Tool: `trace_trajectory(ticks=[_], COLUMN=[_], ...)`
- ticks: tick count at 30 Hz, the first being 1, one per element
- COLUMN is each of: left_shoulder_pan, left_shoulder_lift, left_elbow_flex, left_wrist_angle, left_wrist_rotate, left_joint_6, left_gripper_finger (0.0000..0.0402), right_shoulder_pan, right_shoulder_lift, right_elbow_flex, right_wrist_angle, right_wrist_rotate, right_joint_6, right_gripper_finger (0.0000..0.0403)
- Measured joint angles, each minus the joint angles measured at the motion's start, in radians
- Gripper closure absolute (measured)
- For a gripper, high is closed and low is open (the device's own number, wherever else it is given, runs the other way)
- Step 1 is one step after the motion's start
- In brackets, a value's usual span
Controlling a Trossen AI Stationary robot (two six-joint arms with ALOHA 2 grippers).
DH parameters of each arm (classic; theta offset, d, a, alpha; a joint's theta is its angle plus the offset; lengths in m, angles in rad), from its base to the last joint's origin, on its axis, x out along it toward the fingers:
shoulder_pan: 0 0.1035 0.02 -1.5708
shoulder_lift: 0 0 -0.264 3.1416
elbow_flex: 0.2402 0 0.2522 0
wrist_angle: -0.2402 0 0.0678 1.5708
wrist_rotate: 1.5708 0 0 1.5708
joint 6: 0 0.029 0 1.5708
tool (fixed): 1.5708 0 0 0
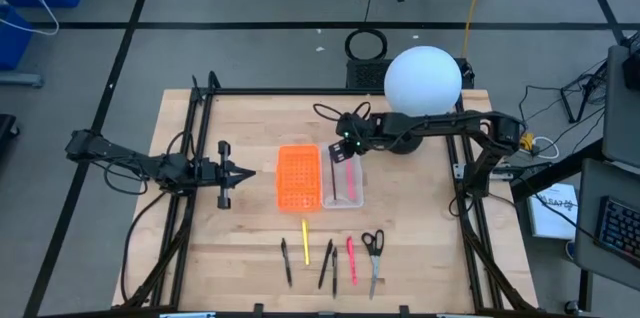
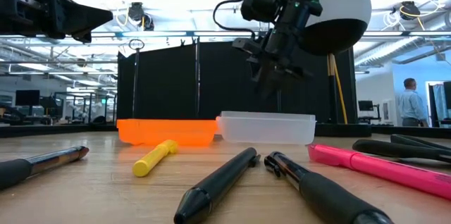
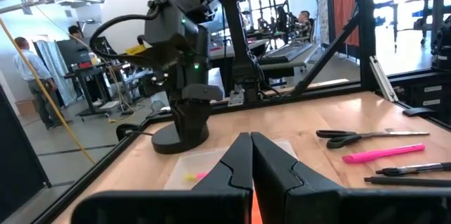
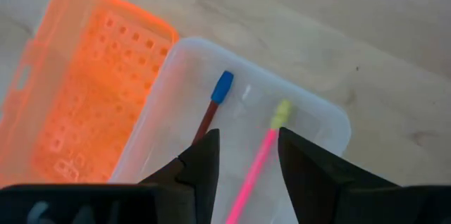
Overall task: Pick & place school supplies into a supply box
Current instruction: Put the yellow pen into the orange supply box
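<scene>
The supply box lies open mid-table, its orange half [image 1: 298,176] beside its clear half [image 1: 343,183]. In the clear half lie a blue-tipped pencil [image 4: 215,101] and a pink pen with a yellow tip [image 4: 262,155]. My right gripper [image 4: 245,146] hangs open above the clear half's far end [image 2: 268,127], touching nothing. On the table toward the near edge lie a yellow pen [image 1: 305,228], three black pens [image 1: 325,263], a pink pen [image 1: 351,255] and scissors [image 1: 373,248]. My left gripper [image 1: 240,173] waits shut, left of the orange half.
A white globe lamp [image 1: 423,80] stands at the table's far edge, right behind my right arm. Black frame rails [image 1: 195,158] run along the table's left and right sides. People show in the room beyond the table [image 2: 409,104].
</scene>
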Motion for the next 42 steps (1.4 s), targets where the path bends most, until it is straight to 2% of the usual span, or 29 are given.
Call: trace_trajectory(ticks=[4,9,12,16,18,21,26,30,33,36,42], left_shoulder_pan=[0.0,0.0,0.0,0.0,0.0,0.0,0.0,0.0,0.0,0.0,0.0], left_shoulder_lift=[0.0,0.0,0.0,0.0,0.0,0.0,0.0,0.0,0.0,0.0,0.0], left_elbow_flex=[0.0,0.0,0.0,0.0,0.0,0.0,0.0,0.0,0.0,0.0,0.0], left_wrist_angle=[0.0,0.0,0.0,0.0,0.0,0.0,0.0,-0.002,-0.007,-0.011,-0.016], left_wrist_rotate=[0.0,0.0,0.0,-0.011,-0.025,-0.036,-0.044,-0.046,-0.048,-0.048,-0.063], left_joint_6=[-0.001,-0.002,0.004,0.004,0.004,0.012,0.121,0.222,0.229,0.225,0.252], left_gripper_finger=[0.0394,0.0394,0.0394,0.0394,0.0394,0.0394,0.0394,0.0394,0.0394,0.0394,0.0394], right_shoulder_pan=[0.005,0.03,0.061,0.133,0.192,0.273,0.354,0.392,0.397,0.405,0.432], right_shoulder_lift=[-0.011,-0.102,-0.171,-0.291,-0.351,-0.44,-0.579,-0.648,-0.656,-0.657,-0.66], right_elbow_flex=[-0.001,-0.001,-0.001,-0.009,-0.038,-0.115,-0.294,-0.507,-0.634,-0.712,-0.827], right_wrist_angle=[-0.012,0.028,0.022,0.07,0.124,0.23,0.395,0.675,0.844,0.934,1.07], right_wrist_rotate=[0.001,0.005,0.021,0.117,0.164,0.234,0.374,0.362,0.368,0.364,0.338], right_joint_6=[-0.028,-0.216,-0.32,-0.482,-0.594,-0.679,-0.7,-0.75,-0.727,-0.72,-0.807], right_gripper_finger=[0.0267,0.029,0.0323,0.0387,0.0396,0.0395,0.04,0.0402,0.0402,0.0402,0.0403])
